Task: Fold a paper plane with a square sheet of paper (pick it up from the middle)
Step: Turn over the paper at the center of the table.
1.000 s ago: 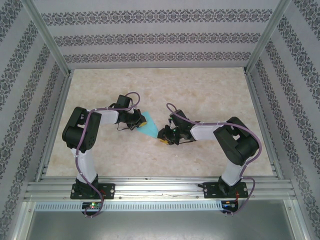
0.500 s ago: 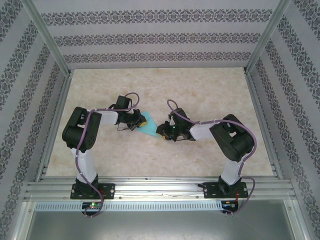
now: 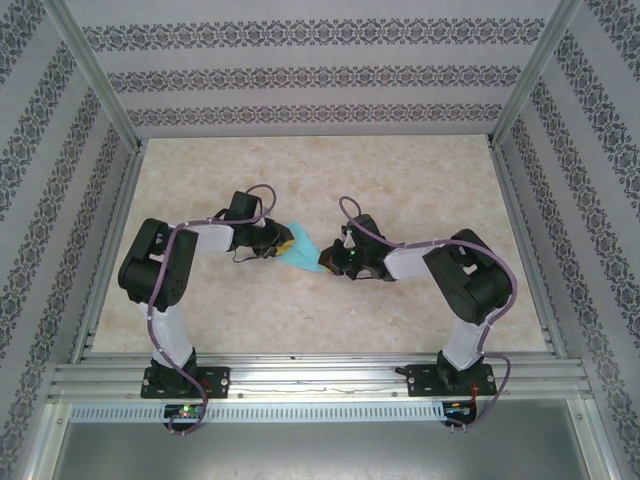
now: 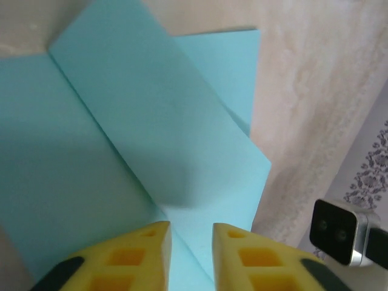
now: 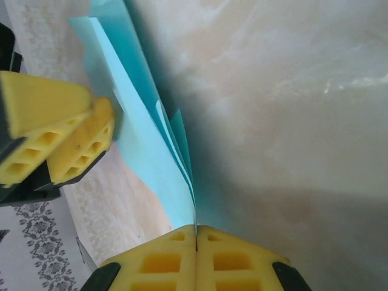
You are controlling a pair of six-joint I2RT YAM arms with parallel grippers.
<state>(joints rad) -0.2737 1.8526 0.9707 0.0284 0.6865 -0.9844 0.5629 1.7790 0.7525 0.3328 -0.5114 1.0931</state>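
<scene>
The right gripper [image 5: 196, 230] has just pinched shut on the folded paper [image 4: 157, 133]. The left gripper [image 4: 191, 229] has eased slightly apart, apparently handing it over.

Mid pale marbled worktop [image 3: 400, 180]: folded turquoise-blue paper sheet [image 3: 303, 252] between the two arms, left end effector [image 3: 283, 243] at its left end, right end effector [image 3: 326, 262] clamping its right end.

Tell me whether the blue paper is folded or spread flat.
Folded: the paper shows creases and overlapping layers, pinched in the right gripper.
</scene>
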